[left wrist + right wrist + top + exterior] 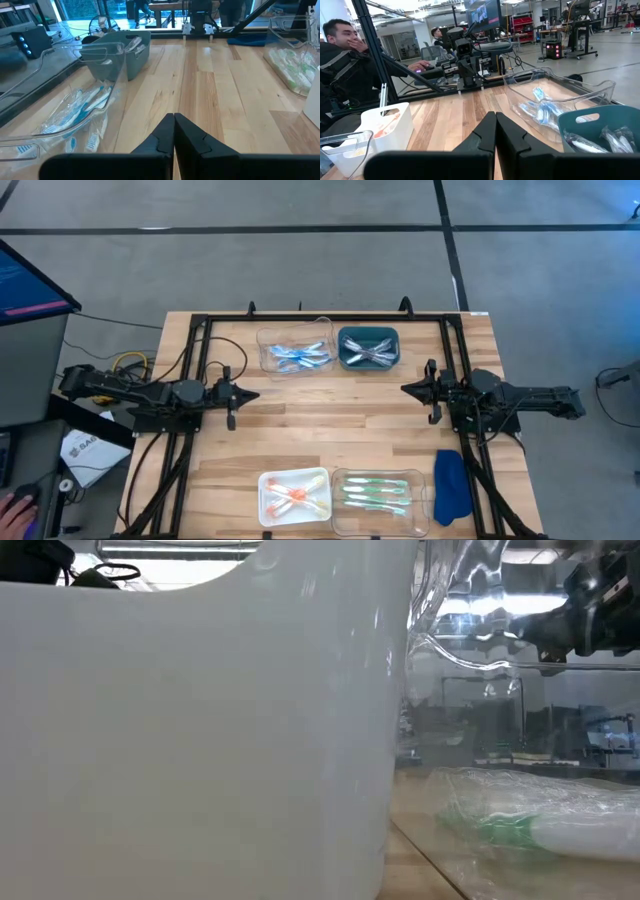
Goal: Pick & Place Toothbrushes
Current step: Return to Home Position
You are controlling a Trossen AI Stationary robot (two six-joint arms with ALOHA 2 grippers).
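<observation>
High view: we see both dark arms folded low at opposite sides of the light wooden surface (330, 425), well apart from all four bins.
Left gripper: the left gripper (252, 394) points inward at mid-surface. In the left wrist view its fingers (162, 137) meet, with nothing between them.
Right gripper: the right gripper (405, 388) mirrors that pose. In the right wrist view its fingers (485, 132) are pressed together and empty.
Top of high view: light blue toothbrushes (300, 357) lie in the clear plastic bin (262, 340). White-grey toothbrushes (368, 354) lie in the dark teal bin (369, 330) just beside it.
Bottom of high view: orange-pink toothbrushes (295, 497) lie in the white bin (263, 500). Green toothbrushes (375, 492) lie in the second clear bin (375, 473), with the blue cloth (450, 485) just beside it.
Loose items: we see none on the surface.
Step in hand: we judge sorting complete and the arms at or near home.
Procedure: keep each gripper closed. Retract along each arm's own side, clear of the bin rims. Finish symmetric and low.
</observation>
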